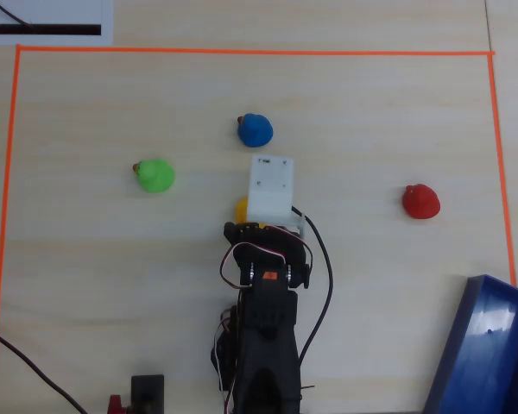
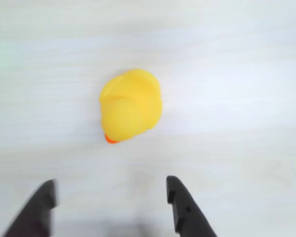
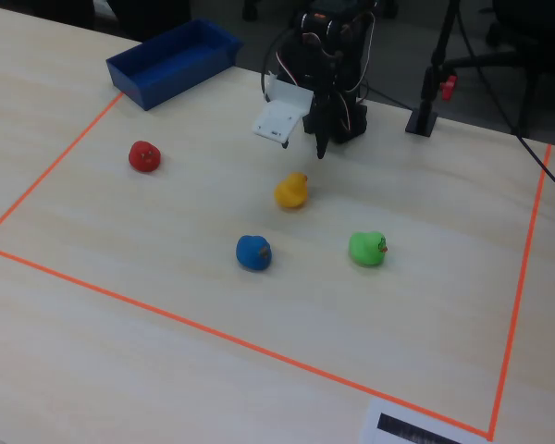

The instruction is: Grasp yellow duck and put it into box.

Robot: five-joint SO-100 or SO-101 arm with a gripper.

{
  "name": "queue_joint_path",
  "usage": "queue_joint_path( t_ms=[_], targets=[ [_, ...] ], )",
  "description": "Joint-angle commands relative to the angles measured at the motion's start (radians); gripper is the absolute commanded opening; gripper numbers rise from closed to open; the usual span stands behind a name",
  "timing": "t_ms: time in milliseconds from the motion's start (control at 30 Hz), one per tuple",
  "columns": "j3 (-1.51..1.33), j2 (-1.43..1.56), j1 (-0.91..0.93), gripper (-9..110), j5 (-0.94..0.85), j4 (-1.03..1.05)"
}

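The yellow duck (image 2: 130, 104) stands on the pale wooden table, its orange beak pointing toward the gripper in the wrist view. My gripper (image 2: 111, 190) is open, its two dark fingers spread wide with only bare table between them, short of the duck and apart from it. In the fixed view the gripper (image 3: 320, 151) hangs above and just behind the yellow duck (image 3: 291, 191). In the overhead view the white wrist housing (image 1: 270, 190) covers most of the yellow duck (image 1: 240, 209). The blue box (image 1: 488, 345) sits at the lower right corner, and at the far left in the fixed view (image 3: 174, 61).
A blue duck (image 1: 255, 130), a green duck (image 1: 155, 176) and a red duck (image 1: 421, 202) stand around the yellow one. Orange tape (image 1: 242, 51) frames the work area. A small black stand (image 1: 147, 392) and cables lie beside the arm's base.
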State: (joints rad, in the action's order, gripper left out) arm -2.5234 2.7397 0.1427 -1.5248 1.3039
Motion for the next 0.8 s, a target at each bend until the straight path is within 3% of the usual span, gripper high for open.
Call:
queue_joint_path(
  t_ms=[0, 767],
  targets=[
    [0.055, -0.041, -0.005, 36, 0.000, 0.023],
    [-0.017, -0.377, -0.012, 38, -0.014, -0.371]
  ],
)
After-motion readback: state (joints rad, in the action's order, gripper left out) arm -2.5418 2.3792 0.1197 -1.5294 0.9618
